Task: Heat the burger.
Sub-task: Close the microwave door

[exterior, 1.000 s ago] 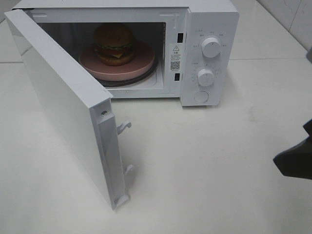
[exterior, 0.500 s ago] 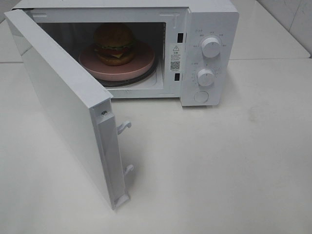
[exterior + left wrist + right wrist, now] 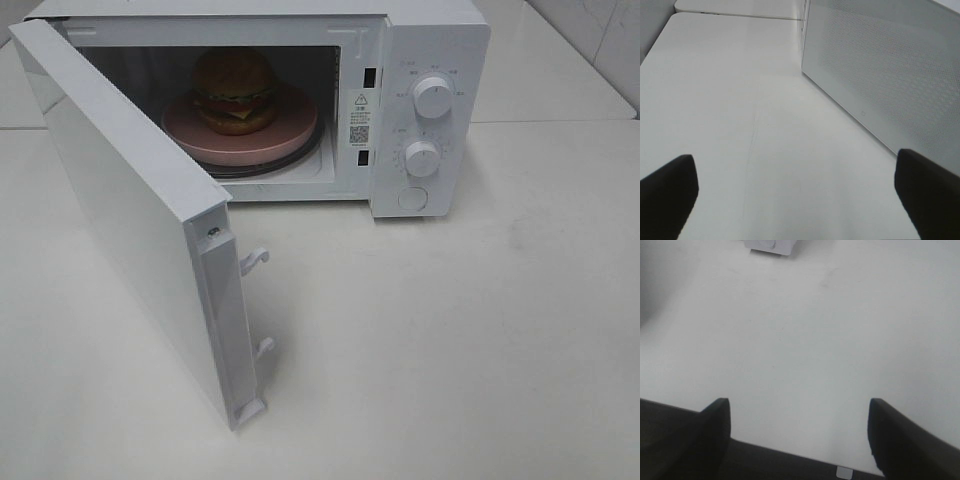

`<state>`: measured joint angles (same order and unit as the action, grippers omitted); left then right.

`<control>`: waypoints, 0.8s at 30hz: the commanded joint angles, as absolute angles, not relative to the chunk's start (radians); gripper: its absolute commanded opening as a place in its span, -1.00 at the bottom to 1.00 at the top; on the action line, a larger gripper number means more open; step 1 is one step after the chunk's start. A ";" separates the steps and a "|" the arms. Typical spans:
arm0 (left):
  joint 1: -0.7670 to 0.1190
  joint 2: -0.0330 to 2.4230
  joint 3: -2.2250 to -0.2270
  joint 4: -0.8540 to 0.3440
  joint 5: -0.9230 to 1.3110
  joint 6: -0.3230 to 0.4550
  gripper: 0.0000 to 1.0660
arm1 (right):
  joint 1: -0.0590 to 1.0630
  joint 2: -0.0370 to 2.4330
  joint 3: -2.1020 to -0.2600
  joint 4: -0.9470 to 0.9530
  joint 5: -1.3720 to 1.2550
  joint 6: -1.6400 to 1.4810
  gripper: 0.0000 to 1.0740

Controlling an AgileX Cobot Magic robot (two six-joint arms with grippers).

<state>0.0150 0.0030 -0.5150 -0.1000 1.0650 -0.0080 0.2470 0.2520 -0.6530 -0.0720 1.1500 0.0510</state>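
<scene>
Item 1, left gripper: pair of fingers, matte black, broad and thick, with blunt rounded tips; surfaces plain.
Item 2, right gripper: pair of fingers, matte black, wedge-shaped, corners squared; surfaces plain.

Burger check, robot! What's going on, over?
Left pincer open, right pincer open, both empty. Burger on pink plate inside microwave. Door open, not yet shut.
</scene>
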 commanded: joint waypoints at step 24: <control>0.016 -0.002 -0.515 -0.105 1.067 -0.016 0.88 | 0.048 -0.031 -0.501 -0.038 0.991 0.025 0.40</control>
<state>0.0150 0.0030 -0.5150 -0.1000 1.0650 -0.0080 0.0520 -0.0040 -0.5050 -0.0380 1.0020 0.0320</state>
